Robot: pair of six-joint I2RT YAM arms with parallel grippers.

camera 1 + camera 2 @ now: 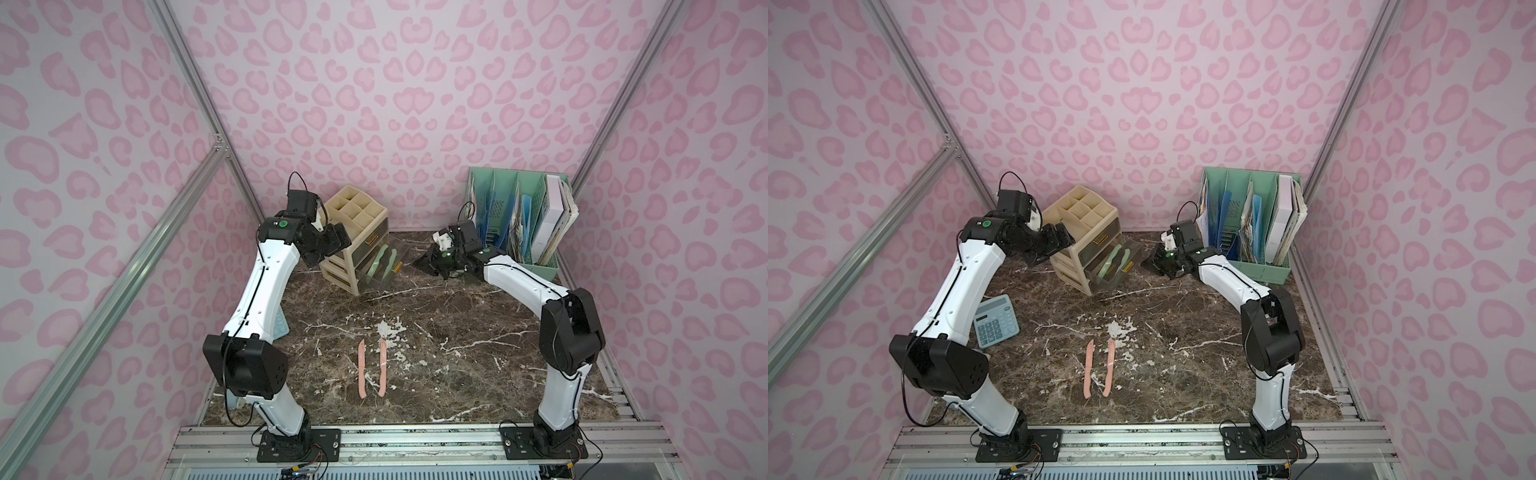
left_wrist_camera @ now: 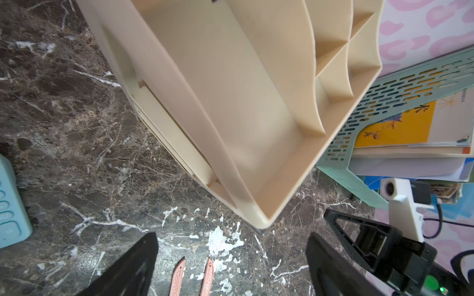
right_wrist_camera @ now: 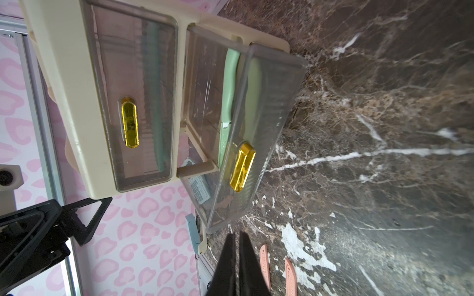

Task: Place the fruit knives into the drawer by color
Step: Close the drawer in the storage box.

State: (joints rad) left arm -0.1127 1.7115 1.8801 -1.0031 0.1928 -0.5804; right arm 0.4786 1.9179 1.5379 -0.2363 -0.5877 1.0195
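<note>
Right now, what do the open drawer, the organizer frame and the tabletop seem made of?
Open drawer: clear glossy plastic; green knives show through it. Organizer frame: opaque beige plastic, matte, moulded dividers. Tabletop: brown marble look, white veins; real stone or print, cannot tell.

Two slim plastic knives (image 3: 265,266) are salmon pink; two other knives (image 3: 228,84) are sage green. The marble surface (image 3: 384,179) is dark brown with white streaks. The clear plastic drawer (image 3: 272,107) has a yellow handle (image 3: 242,166). The walls (image 1: 395,83) have pink spots.

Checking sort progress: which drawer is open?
The drawer with the green knives: it is pulled out, while the top drawer sits flush.
</note>
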